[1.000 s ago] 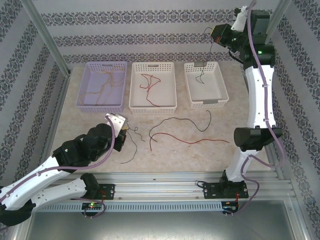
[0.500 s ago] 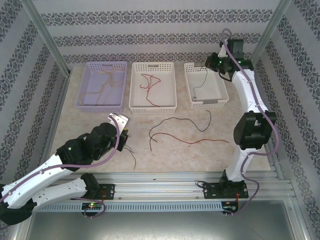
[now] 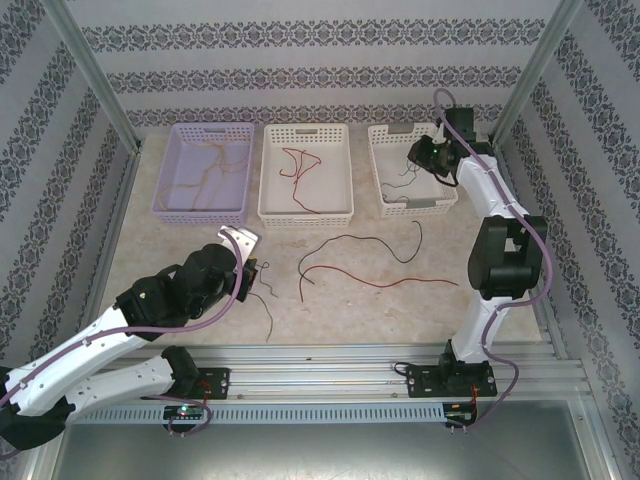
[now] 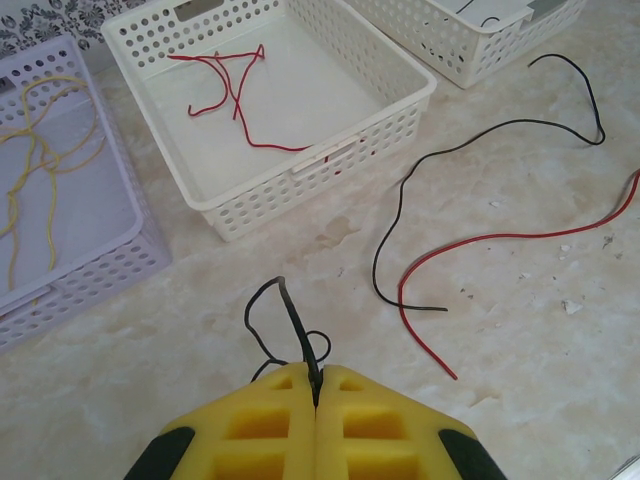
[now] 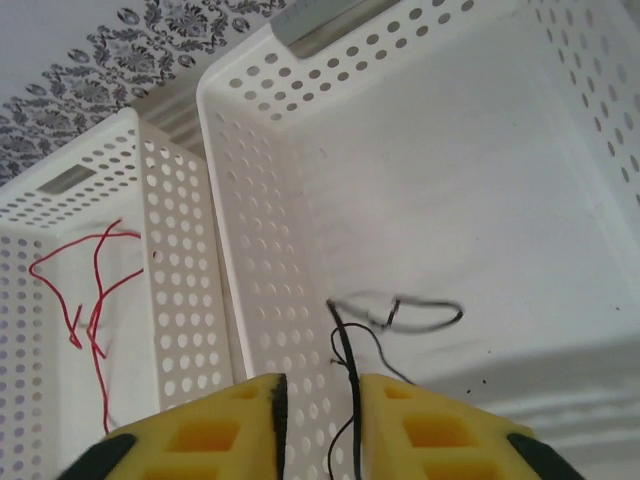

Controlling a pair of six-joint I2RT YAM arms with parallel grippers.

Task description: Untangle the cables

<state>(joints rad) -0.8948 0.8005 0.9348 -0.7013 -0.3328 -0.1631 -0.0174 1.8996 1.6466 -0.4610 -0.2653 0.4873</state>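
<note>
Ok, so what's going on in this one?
The left gripper is shut on a black cable well above the table. The right gripper hangs open over the right white basket, another black cable running from between its jaws to the basket floor. A long black cable and a red cable lie loose on the table.

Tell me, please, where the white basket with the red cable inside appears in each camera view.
Top external: the white basket is in the middle of the far row, a little left of the picture's centre.
Left wrist: it is at the top centre, with one corner towards the camera.
Right wrist: it is at the left edge, partly cut off.
Shared landmark: the red cable lying on its floor.
</note>
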